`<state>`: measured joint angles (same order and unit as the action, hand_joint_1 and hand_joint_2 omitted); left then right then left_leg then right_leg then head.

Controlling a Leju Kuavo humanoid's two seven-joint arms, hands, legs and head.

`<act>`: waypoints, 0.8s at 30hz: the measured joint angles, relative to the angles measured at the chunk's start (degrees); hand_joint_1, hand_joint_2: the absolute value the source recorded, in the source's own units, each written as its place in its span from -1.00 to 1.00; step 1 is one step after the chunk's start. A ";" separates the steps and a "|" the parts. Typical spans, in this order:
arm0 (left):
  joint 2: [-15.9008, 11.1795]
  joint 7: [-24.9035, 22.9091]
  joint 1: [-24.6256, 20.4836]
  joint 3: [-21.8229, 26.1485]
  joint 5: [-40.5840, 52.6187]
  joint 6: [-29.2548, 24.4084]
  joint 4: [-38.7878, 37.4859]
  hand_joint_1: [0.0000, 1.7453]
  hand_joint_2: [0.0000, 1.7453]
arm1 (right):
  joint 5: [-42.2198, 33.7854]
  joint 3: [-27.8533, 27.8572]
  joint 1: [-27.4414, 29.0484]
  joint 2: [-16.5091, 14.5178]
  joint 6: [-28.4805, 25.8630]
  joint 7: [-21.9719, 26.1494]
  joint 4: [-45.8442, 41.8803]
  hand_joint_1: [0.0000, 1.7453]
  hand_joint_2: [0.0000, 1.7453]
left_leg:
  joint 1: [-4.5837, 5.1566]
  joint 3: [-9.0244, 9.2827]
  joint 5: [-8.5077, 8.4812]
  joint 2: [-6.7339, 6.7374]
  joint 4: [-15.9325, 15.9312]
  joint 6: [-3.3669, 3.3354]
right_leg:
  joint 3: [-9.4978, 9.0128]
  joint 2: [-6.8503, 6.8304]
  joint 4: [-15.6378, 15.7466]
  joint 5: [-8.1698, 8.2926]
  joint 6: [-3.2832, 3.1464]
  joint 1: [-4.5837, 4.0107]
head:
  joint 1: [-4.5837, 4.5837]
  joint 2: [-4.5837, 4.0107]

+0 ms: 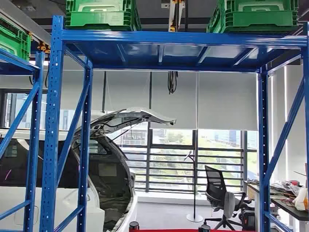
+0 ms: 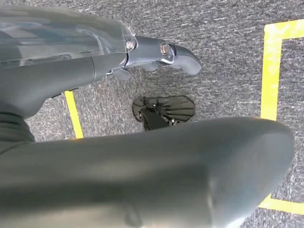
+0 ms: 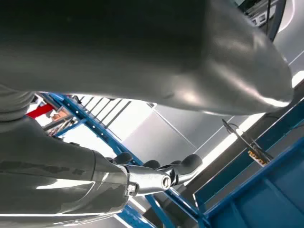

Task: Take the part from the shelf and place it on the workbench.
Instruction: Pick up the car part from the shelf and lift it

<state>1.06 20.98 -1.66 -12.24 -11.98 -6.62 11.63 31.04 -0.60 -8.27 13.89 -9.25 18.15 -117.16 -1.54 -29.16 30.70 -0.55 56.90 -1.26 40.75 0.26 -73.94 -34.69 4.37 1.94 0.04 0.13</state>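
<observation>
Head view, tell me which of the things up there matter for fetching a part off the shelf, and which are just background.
Belongs to the job:
blue shelf
green crates on its top level, which may hold the part
cluttered bench at the far right, perhaps the workbench

Just background:
white car with its raised hatch
office chair

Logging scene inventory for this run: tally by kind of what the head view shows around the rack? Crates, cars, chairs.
Green crates on top of the blue shelf rack: 3 (left-edge crate, middle crate, right crate)
White car with its tailgate raised: 1
Black office chair: 1
Total: 5
</observation>
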 joint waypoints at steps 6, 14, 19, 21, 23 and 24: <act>0.11 0.04 -0.19 -0.10 0.01 0.00 -0.15 -1.00 -1.00 | 0.27 -0.84 -0.01 0.28 -0.01 -0.24 -0.97 -1.00 -1.00 | -0.56 2.51 2.31 -0.15 -0.14 2.14 | -5.47 -0.41 14.26 6.65 -0.90 -0.38 | 0.02 0.01; 0.21 0.02 -0.19 -0.52 0.12 -0.07 -0.37 -1.00 -1.00 | 0.94 -1.57 0.33 0.36 -0.07 -0.58 -2.25 -1.00 -1.00 | -0.06 -7.95 5.65 0.09 16.50 2.78 | -10.69 -0.37 15.47 2.51 -4.93 -1.38 | 0.08 0.01; 0.17 -0.02 0.55 -0.75 0.53 -0.41 -0.64 -1.00 -1.00 | 1.17 -1.90 0.45 0.33 -0.07 -0.66 -2.19 -1.00 -1.00 | 1.85 -13.54 0.68 -0.15 10.78 -0.16 | -17.78 0.09 16.15 -2.52 -5.37 -2.57 | 0.07 0.00; 0.05 -0.19 0.68 -0.84 0.64 -0.47 -0.93 -1.00 -1.00 | 1.29 -2.09 0.55 0.20 -0.03 -0.74 -2.04 -1.00 -1.00 | 3.00 -13.52 -5.88 -0.41 7.32 -1.18 | -19.52 0.43 16.68 -4.18 -4.88 -2.44 | 0.05 0.00; 0.01 -0.32 0.48 -0.91 0.69 -0.50 -1.05 -1.00 -1.00 | 1.50 -2.25 0.60 0.09 0.01 -0.86 -2.14 -1.00 -1.00 | 3.62 -12.66 -6.23 -0.42 6.22 -1.45 | -19.94 0.72 16.83 -3.97 -3.98 -2.04 | 0.05 0.03; -0.02 -0.29 0.35 -0.92 0.66 -0.57 -1.05 -1.00 -1.00 | 1.60 -2.27 0.61 0.07 0.00 -0.91 -2.26 -1.00 -1.00 | 3.58 -11.83 -5.97 -0.43 5.43 -1.64 | -19.43 0.72 15.56 -2.92 -3.58 -1.88 | 0.07 0.04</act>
<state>1.04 20.69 -1.32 -13.16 -11.32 -7.19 10.58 32.63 -2.87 -7.66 13.96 -9.24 17.24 -119.42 2.04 -40.98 24.73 -0.98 62.34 -2.90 21.31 0.98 -58.38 -37.60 0.78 0.06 0.11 0.17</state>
